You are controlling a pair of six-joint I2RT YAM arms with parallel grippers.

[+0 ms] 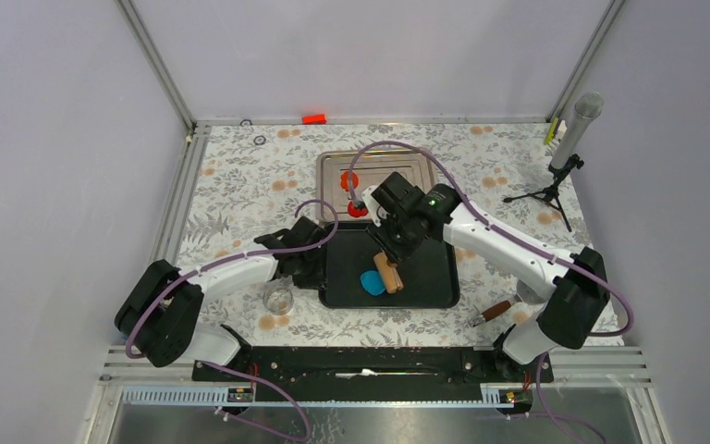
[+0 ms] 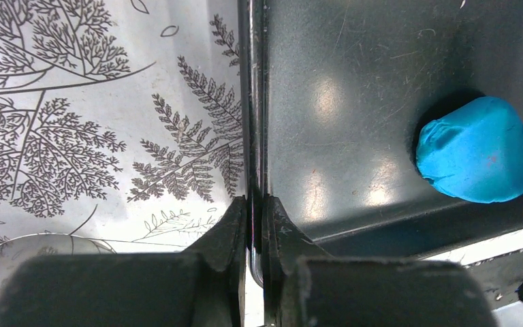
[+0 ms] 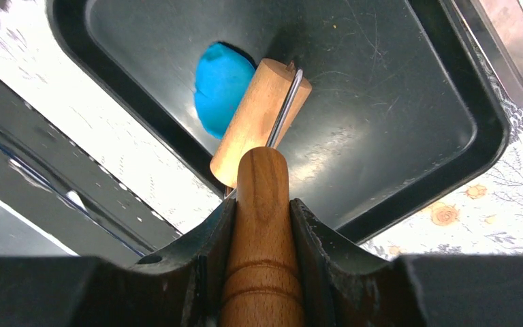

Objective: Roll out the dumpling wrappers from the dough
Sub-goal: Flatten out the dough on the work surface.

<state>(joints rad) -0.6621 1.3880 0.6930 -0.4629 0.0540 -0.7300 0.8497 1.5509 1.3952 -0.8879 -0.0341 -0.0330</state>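
Note:
The dough is a thick bright blue lump (image 1: 371,282) near the front of the black tray (image 1: 425,287). It also shows in the left wrist view (image 2: 480,150) and the right wrist view (image 3: 221,88). My right gripper (image 3: 262,204) is shut on the wooden handle of a small roller (image 3: 262,126), whose wooden barrel touches the right side of the dough (image 1: 387,273). My left gripper (image 2: 255,204) is shut on the tray's left rim (image 2: 252,102). A red disc-like wrapper (image 1: 358,209) lies in the silver tray, partly hidden by the right arm.
A silver tray (image 1: 407,165) stands behind the black tray. A clear glass cup (image 1: 278,297) sits front left of the black tray. A wooden-handled tool (image 1: 496,309) lies front right. A microphone on a tripod (image 1: 569,139) stands at the back right.

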